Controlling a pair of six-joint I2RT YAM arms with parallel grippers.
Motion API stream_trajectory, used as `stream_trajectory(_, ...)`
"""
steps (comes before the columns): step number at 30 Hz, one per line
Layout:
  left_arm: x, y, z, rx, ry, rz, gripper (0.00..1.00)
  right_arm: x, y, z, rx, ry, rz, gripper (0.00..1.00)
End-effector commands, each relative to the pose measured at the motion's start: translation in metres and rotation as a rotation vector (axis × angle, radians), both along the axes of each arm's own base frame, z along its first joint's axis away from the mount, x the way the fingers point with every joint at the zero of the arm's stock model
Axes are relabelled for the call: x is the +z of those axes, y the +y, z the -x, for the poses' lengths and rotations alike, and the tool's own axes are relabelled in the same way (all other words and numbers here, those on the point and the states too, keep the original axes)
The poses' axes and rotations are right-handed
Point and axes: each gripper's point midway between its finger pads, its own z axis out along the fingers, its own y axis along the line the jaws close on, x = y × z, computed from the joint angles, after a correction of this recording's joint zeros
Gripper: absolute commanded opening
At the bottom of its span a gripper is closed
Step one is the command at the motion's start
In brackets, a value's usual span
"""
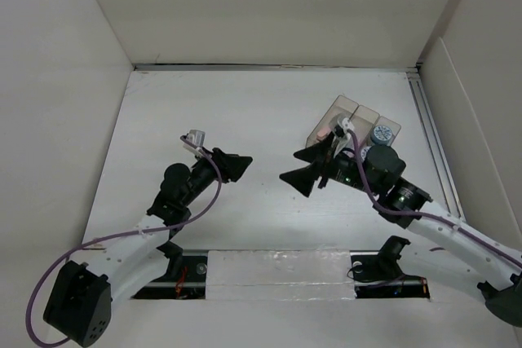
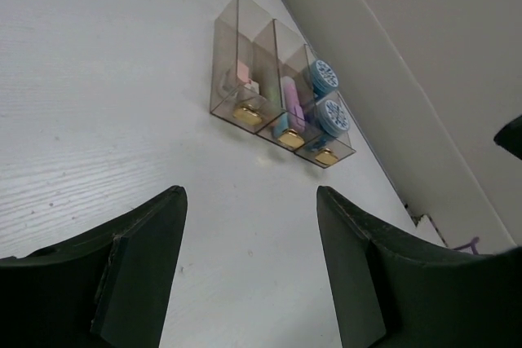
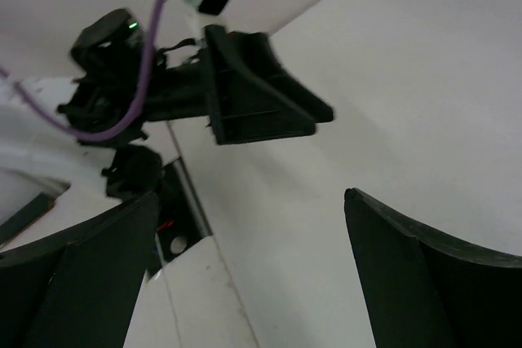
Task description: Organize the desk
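Note:
The desk (image 1: 245, 112) is a flat white tabletop. My left gripper (image 1: 241, 167) hangs over its middle, open, with nothing between the fingers (image 2: 147, 258). Facing it from the right, my right gripper (image 1: 292, 167) is also open and empty. In the right wrist view the right gripper (image 3: 249, 197) looks across bare desk (image 3: 408, 79) at the left gripper (image 3: 253, 99). A small clear three-compartment tray (image 1: 355, 124) stands behind the right gripper. In the left wrist view the tray (image 2: 277, 95) holds pink erasers (image 2: 243, 75), blue patterned rolls (image 2: 333, 113) and gold clips (image 2: 247, 114).
White panel walls (image 1: 65, 55) close in the desk on three sides. A metal rail (image 1: 431, 132) runs along the right edge. At the near edge lies a taped strip (image 1: 277, 270) between the two arm bases. A purple cable (image 1: 204, 201) loops off the left arm.

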Motion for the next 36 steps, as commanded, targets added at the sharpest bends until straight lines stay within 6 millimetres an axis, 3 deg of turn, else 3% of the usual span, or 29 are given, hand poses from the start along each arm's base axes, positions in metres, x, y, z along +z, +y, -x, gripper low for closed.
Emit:
stream_trajectory(1, 0.061, -0.011, 0.011, -0.086, -0.178, 0.094, 0.61, 0.057, 0.014, 0.049, 0.233, -0.205, -0.086, 1.0)
stream_trajectory(6, 0.087, 0.001, 0.02, -0.047, -0.222, 0.126, 0.62, 0.079, 0.014, 0.088, 0.36, -0.278, -0.145, 1.0)
stream_trajectory(7, 0.102, 0.007, 0.023, -0.022, -0.257, 0.147, 0.62, 0.081, 0.012, 0.089, 0.354, -0.289, -0.15, 1.0)
stream_trajectory(8, 0.102, 0.01, 0.023, -0.006, -0.246, 0.14, 0.62, 0.084, 0.01, 0.093, 0.361, -0.3, -0.157, 1.0)
stream_trajectory(9, 0.124, 0.024, 0.03, 0.043, -0.295, 0.157, 0.63, 0.094, 0.001, 0.098, 0.346, -0.339, -0.179, 1.0)
stream_trajectory(12, 0.134, 0.034, 0.03, 0.096, -0.296, 0.157, 0.63, 0.1, -0.005, 0.1, 0.326, -0.363, -0.197, 1.0)
stream_trajectory(13, 0.148, 0.044, 0.034, 0.134, -0.328, 0.173, 0.63, 0.105, -0.013, 0.102, 0.306, -0.375, -0.222, 1.0)
stream_trajectory(16, 0.156, 0.059, 0.039, 0.198, -0.329, 0.174, 0.64, 0.119, -0.03, 0.107, 0.257, -0.419, -0.31, 1.0)
stream_trajectory(17, 0.156, 0.062, 0.04, 0.208, -0.322, 0.166, 0.64, 0.11, -0.031, 0.105, 0.247, -0.4, -0.316, 1.0)
stream_trajectory(22, 0.167, 0.079, 0.046, 0.278, -0.318, 0.173, 0.64, 0.108, -0.043, 0.112, 0.233, -0.413, -0.371, 1.0)
stream_trajectory(30, 0.188, 0.099, 0.062, 0.337, -0.339, 0.175, 0.63, 0.12, -0.074, 0.13, 0.2, -0.476, -0.459, 1.0)
stream_trajectory(36, 0.189, 0.104, 0.071, 0.335, -0.334, 0.21, 0.63, 0.119, -0.071, 0.156, 0.335, -0.535, -0.448, 1.0)
